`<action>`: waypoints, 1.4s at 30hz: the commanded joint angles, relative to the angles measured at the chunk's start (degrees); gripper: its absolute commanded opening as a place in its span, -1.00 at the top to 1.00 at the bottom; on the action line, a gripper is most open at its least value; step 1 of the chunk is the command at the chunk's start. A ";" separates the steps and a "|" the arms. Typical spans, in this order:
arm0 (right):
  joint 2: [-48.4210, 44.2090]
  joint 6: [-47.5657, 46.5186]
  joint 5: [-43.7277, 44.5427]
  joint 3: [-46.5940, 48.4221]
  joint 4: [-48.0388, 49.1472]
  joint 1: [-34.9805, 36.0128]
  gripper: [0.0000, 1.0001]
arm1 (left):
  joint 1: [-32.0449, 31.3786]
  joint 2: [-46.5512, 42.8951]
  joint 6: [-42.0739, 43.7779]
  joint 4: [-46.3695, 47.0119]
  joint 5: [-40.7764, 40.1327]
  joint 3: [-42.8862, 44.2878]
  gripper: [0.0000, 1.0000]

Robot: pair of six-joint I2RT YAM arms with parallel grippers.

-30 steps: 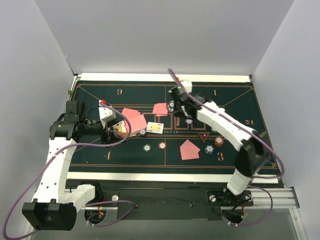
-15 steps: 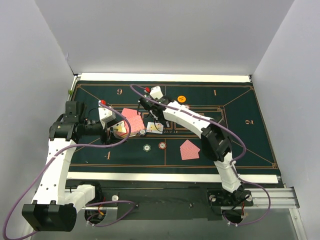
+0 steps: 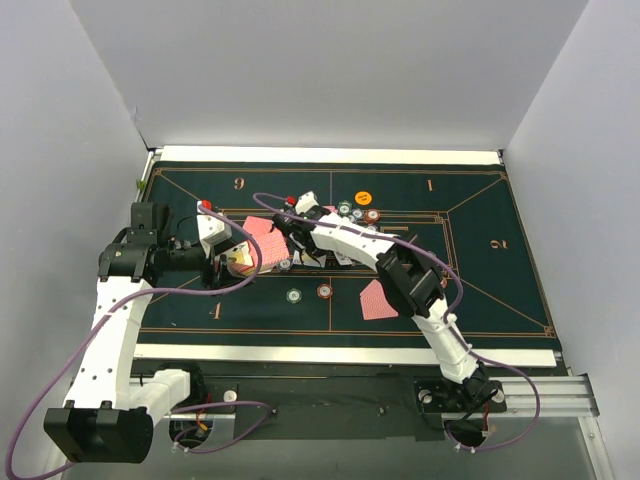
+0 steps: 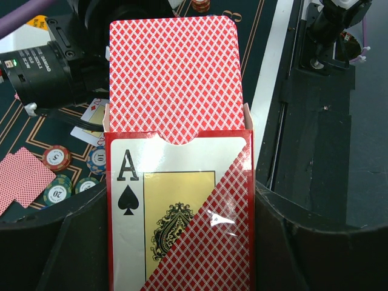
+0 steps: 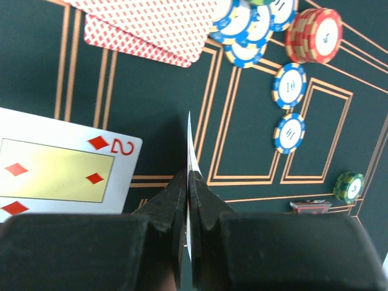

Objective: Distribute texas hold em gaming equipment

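My left gripper [image 4: 179,245] [image 3: 232,258] is shut on a red card box [image 4: 179,206] printed with an ace of spades. Red-backed playing cards [image 4: 174,76] stick up out of the box. My right gripper [image 5: 189,179] [image 3: 300,245] is shut on a single playing card, seen edge-on between its jaws, just right of the left gripper. A face-up two of diamonds [image 5: 60,173] lies on the felt beside it, and red-backed cards [image 5: 151,24] [image 3: 262,233] lie further off. Striped chips [image 5: 288,85] and a red chip stack [image 5: 315,33] lie on the mat. The orange button disc [image 3: 363,198] sits at the back.
The green felt mat [image 3: 480,290] has two overlapping red-backed cards [image 3: 378,298] right of centre and two loose chips [image 3: 293,295] [image 3: 324,291] near the front. More chips [image 4: 56,157] lie close to the left gripper. White walls enclose the table on three sides.
The right arm has swung left across the mat from the centre-right and now sits next to the left gripper. The left arm has stayed still with the box.
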 commanded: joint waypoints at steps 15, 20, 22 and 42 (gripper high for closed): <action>-0.65 3.84 -10.24 -3.15 7.43 1.26 0.71 | 0.37 -1.39 0.44 1.20 1.60 2.39 1.00; -2.94 3.75 -15.94 -6.14 11.65 1.35 0.61 | 0.37 -1.65 1.23 0.49 1.26 2.31 1.00; -3.64 3.58 -17.44 -6.67 12.53 1.26 0.57 | 0.37 -1.57 1.49 0.32 1.08 2.39 1.00; -17.34 6.04 -29.22 -16.42 20.08 -2.61 0.06 | 0.37 -2.01 1.76 0.14 1.17 2.13 1.00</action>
